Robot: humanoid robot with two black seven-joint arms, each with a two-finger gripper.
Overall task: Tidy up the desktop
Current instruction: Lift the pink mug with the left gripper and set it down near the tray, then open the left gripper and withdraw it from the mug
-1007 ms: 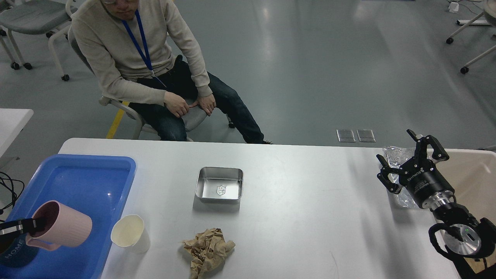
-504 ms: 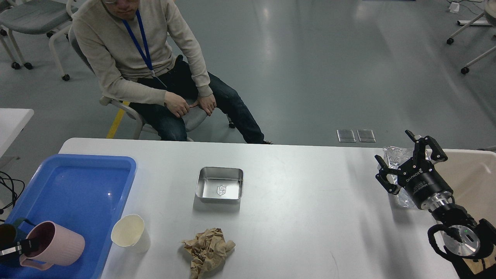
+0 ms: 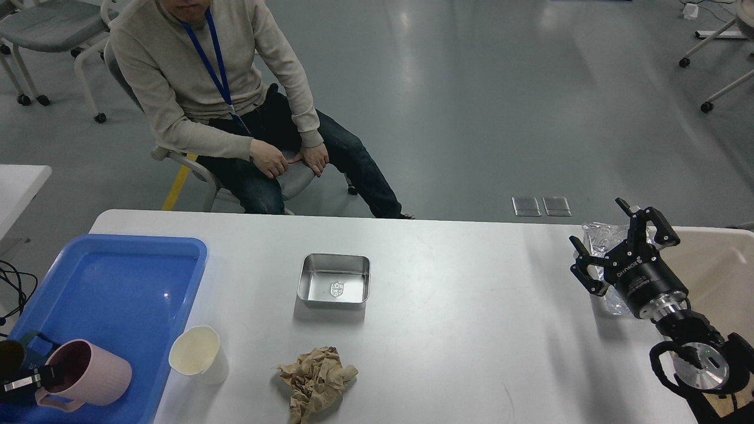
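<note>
Large white rectangular counter [image 3: 471, 306] spans the view. Landmark: square stainless-steel tin [image 3: 334, 281], set mid-counter. Crumpled brown paper wad [image 3: 317, 381] lies just in front of the tin; cream paper cup [image 3: 197, 354] front-left. Blue plastic tray [image 3: 118, 282] at far left holds a pink ribbed mug [image 3: 88, 380]. Left pincer [image 3: 44, 375] is seen at the mug rim, probably clamped, not resolvable. Right pincer [image 3: 618, 247] is held spread, far right.
</note>
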